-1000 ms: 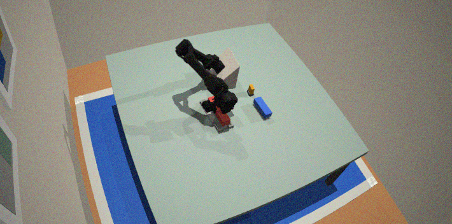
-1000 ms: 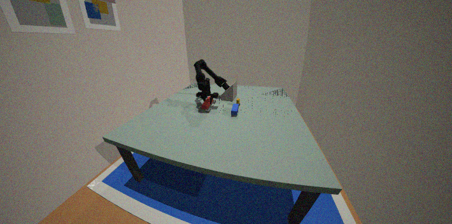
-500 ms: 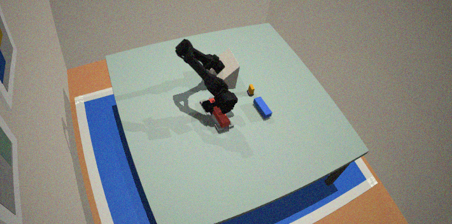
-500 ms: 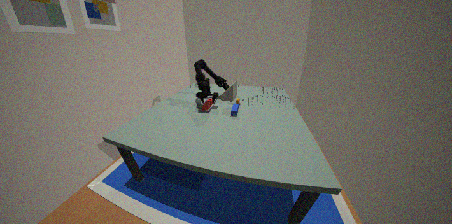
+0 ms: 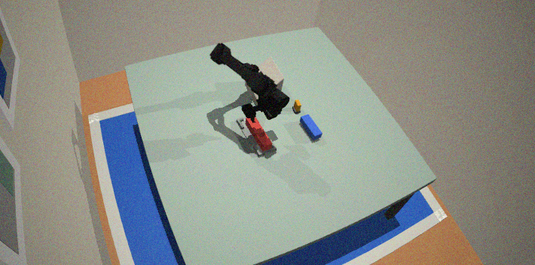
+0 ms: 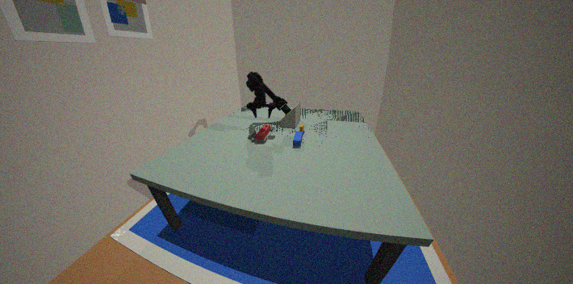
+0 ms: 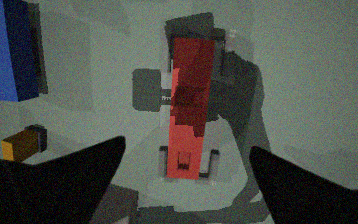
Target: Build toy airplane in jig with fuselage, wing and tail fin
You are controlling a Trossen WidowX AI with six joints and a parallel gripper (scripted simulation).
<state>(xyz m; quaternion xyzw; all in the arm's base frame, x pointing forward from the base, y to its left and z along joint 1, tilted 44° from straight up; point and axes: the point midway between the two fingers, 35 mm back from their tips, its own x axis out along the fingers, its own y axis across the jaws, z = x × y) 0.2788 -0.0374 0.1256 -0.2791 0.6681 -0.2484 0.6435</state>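
The red fuselage (image 5: pixel 260 135) (image 6: pixel 264 132) (image 7: pixel 185 136) lies lengthwise in the pale grey cradle (image 5: pixel 260 153) (image 7: pixel 210 164), between its upright prongs, and looks level. A small square socket shows on top near one end; the larger socket is in shadow. The blue wing (image 5: pixel 311 127) (image 6: pixel 298 139) (image 7: pixel 2 55) lies on the table beside the cradle. The small orange tail fin (image 5: pixel 298 105) (image 6: pixel 302 127) (image 7: pixel 22 144) is on the table near the wing, with a dark part at one end. My gripper (image 6: pixel 262 116) (image 7: pixel 187 145) is wide open and empty, above the fuselage's socket end.
A pale grey upright block (image 5: pixel 272 70) (image 6: pixel 292 119) stands on the table (image 5: pixel 339 159) (image 6: pixel 323 187) behind the cradle, close to the arm. In the top view, the arm partly covers this block. Shadows of the arm fall across the fuselage and cradle.
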